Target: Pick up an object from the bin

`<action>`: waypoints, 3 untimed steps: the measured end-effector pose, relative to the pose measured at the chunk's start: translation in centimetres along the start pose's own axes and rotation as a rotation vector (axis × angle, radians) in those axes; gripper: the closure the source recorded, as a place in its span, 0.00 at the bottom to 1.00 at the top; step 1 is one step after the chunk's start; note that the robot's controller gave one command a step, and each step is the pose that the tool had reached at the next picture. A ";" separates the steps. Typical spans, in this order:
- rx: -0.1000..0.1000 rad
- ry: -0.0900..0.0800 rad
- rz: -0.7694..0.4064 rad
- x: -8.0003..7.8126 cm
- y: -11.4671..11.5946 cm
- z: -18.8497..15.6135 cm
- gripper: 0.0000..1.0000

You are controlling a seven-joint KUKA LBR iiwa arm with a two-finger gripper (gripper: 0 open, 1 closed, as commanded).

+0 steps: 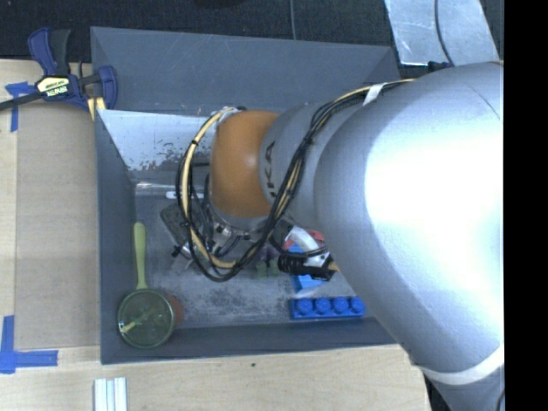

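Note:
My gripper [214, 234] hangs low over the middle of the bin floor, mostly covered by the arm's orange cover and looped cables. A green tool with a long handle [139, 251] and a round head lies just left of it, along the bin's left wall. To the right of the gripper lies a small red, white and blue thing [301, 241], with a black piece [315, 268] below it. I see nothing held.
A blue toy brick [325, 306] with studs lies by the front wall at the right. The bulky grey arm covers the bin's right half. Dark specks dot the back wall and the floor.

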State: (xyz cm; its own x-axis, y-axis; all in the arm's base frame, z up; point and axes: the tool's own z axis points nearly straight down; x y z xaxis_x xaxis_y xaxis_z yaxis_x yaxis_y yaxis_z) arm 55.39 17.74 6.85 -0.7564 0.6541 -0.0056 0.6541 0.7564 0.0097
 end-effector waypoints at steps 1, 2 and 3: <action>-0.007 -0.005 -0.039 2.5 -0.5 -0.4 1.00; -0.008 -0.006 -0.039 2.4 -0.5 -0.5 1.00; -0.007 -0.005 -0.038 2.4 -0.5 -1.5 1.00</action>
State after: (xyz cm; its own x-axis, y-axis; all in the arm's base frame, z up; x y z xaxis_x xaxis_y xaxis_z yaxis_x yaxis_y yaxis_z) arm 53.20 18.93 8.36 -0.7805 0.6250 -0.0112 0.6248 0.7806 0.0164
